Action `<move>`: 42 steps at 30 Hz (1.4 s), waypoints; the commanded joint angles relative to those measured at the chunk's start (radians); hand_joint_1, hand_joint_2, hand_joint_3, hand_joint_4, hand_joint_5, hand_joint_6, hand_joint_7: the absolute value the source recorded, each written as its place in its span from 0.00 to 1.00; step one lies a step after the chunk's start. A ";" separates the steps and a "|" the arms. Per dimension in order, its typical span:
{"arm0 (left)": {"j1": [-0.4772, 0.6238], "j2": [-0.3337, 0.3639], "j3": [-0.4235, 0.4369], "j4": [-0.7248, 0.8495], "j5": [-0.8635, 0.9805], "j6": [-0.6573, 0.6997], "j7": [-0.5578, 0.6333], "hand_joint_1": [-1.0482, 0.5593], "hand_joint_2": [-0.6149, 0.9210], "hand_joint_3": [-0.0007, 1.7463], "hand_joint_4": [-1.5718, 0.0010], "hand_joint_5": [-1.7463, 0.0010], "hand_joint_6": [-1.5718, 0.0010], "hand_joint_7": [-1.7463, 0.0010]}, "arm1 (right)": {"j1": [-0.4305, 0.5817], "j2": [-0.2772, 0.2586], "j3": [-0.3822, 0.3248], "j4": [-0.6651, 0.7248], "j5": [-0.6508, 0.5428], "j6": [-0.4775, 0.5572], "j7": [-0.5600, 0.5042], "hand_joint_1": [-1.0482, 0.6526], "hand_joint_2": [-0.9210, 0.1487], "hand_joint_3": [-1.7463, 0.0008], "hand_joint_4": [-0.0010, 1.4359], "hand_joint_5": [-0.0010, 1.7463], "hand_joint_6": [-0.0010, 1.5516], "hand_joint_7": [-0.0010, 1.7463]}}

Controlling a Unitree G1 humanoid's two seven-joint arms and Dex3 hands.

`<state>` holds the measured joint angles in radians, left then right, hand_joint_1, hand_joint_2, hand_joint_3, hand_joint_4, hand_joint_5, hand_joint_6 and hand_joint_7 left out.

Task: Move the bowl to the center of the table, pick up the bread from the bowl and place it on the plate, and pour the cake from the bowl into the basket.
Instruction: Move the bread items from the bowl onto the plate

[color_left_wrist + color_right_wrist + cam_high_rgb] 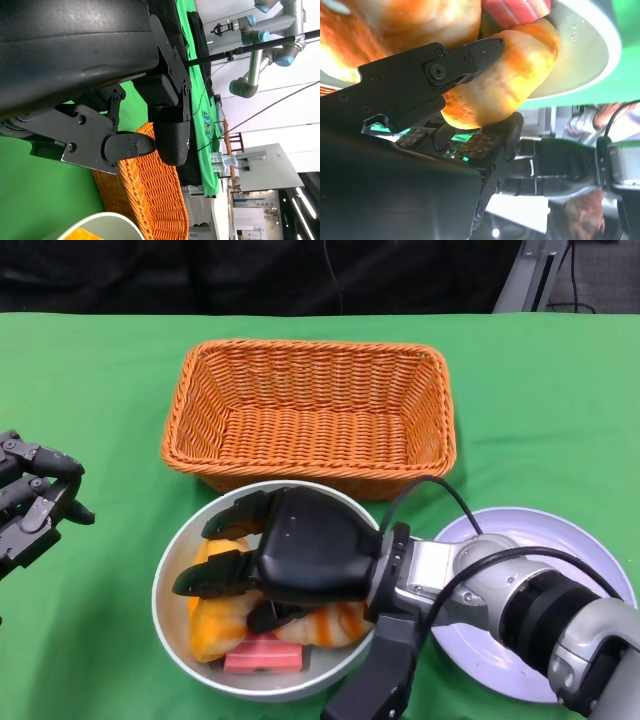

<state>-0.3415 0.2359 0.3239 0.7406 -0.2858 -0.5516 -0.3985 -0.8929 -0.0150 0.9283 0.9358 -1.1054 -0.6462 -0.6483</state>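
The grey bowl stands at the table's front middle, just before the basket. In it lie a yellow bread, an orange-striped bread and a pink cake. My right hand reaches down into the bowl. In the right wrist view its fingers close over the yellow bread, with the cake and the bowl's wall behind. The white plate lies at the right, partly under my right forearm. My left hand hovers at the left, holding nothing.
The wicker basket has nothing in it; its front wall nearly touches the bowl's rim. The left wrist view shows my left hand above the green cloth, with the basket and the bowl's rim beyond. Robot arms stand past the table.
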 commanded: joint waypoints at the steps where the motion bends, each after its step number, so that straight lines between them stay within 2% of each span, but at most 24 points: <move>1: -0.006 0.022 0.005 0.016 0.004 -0.019 -0.003 0.60 0.98 0.26 0.47 0.22 0.45 0.40 | 0.023 -0.017 0.019 -0.009 -0.006 0.011 0.046 0.20 0.16 1.00 0.60 0.01 0.51 0.00; 2: -0.007 0.022 0.004 0.018 0.005 -0.022 -0.003 0.60 0.97 0.26 0.47 0.22 0.45 0.40 | 0.026 -0.013 0.022 -0.002 -0.009 0.009 0.019 0.22 0.16 1.00 0.62 0.02 0.53 0.01; 4: -0.009 0.022 0.003 0.024 0.006 -0.028 -0.004 0.60 0.97 0.27 0.47 0.22 0.45 0.40 | 0.027 -0.006 0.029 0.013 -0.015 0.005 -0.028 0.32 0.09 0.99 0.67 0.05 0.58 0.02; 6: -0.011 0.022 0.003 0.028 0.006 -0.033 -0.005 0.60 0.97 0.27 0.47 0.23 0.45 0.40 | 0.027 -0.003 0.039 0.028 -0.024 0.003 -0.075 0.35 0.06 0.98 0.70 0.07 0.60 0.02; 8: -0.012 0.021 0.001 0.031 0.009 -0.037 -0.002 0.60 0.97 0.28 0.47 0.23 0.45 0.40 | 0.025 0.001 0.050 0.045 -0.034 0.003 -0.128 0.37 0.04 1.00 0.63 0.34 0.67 0.01; 10: -0.013 0.021 0.000 0.033 0.015 -0.044 0.003 0.59 0.95 0.30 0.46 0.23 0.45 0.39 | 0.022 0.003 0.060 0.058 -0.038 0.000 -0.159 0.38 0.05 1.00 0.57 0.54 0.70 0.01; 12: -0.015 0.020 0.002 0.035 0.009 -0.038 -0.002 0.60 0.94 0.32 0.46 0.22 0.45 0.39 | 0.022 0.005 0.065 0.068 -0.038 -0.005 -0.202 0.39 0.06 1.00 0.57 0.61 0.73 0.01; 16: -0.017 0.017 0.002 0.041 0.006 -0.036 -0.006 0.61 0.93 0.34 0.46 0.23 0.45 0.39 | 0.013 0.012 0.075 0.088 -0.041 -0.018 -0.276 0.41 0.08 1.00 0.63 0.58 0.77 0.02; 19: -0.019 0.015 0.001 0.045 0.008 -0.041 -0.004 0.61 0.92 0.34 0.45 0.23 0.44 0.39 | 0.012 0.020 0.075 0.105 -0.035 -0.027 -0.305 0.42 0.09 1.00 0.65 0.57 0.79 0.02; 21: -0.018 0.014 0.000 0.043 0.009 -0.039 -0.003 0.61 0.92 0.35 0.45 0.22 0.45 0.38 | 0.012 0.022 0.073 0.110 -0.030 -0.037 -0.320 0.43 0.10 1.00 0.64 0.59 0.79 0.02; 25: -0.020 0.016 -0.002 0.048 0.011 -0.040 -0.004 0.61 0.91 0.36 0.46 0.23 0.45 0.38 | 0.009 0.028 0.070 0.122 -0.028 -0.044 -0.351 0.43 0.10 1.00 0.57 0.71 0.80 0.01; 31: -0.023 0.018 -0.007 0.058 0.021 -0.054 0.002 0.60 0.91 0.36 0.46 0.23 0.45 0.40 | 0.004 0.031 0.060 0.130 -0.020 -0.047 -0.362 0.43 0.09 1.00 0.53 0.77 0.79 0.01; 37: -0.026 0.016 -0.002 0.068 0.013 -0.048 -0.002 0.59 0.92 0.36 0.46 0.23 0.45 0.41 | -0.006 0.028 0.043 0.123 -0.016 -0.048 -0.417 0.45 0.07 1.00 0.54 0.78 0.79 0.01; 42: -0.030 0.015 -0.001 0.071 0.003 -0.039 -0.006 0.60 0.91 0.35 0.46 0.22 0.44 0.40 | -0.009 0.018 0.014 0.098 0.004 -0.074 -0.398 0.44 0.05 1.00 0.52 0.82 0.79 0.01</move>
<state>-0.3582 0.2359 0.3162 0.8054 -0.2765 -0.5929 -0.4008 -0.8845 0.0120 0.9594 1.0512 -1.1204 -0.7054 -1.0459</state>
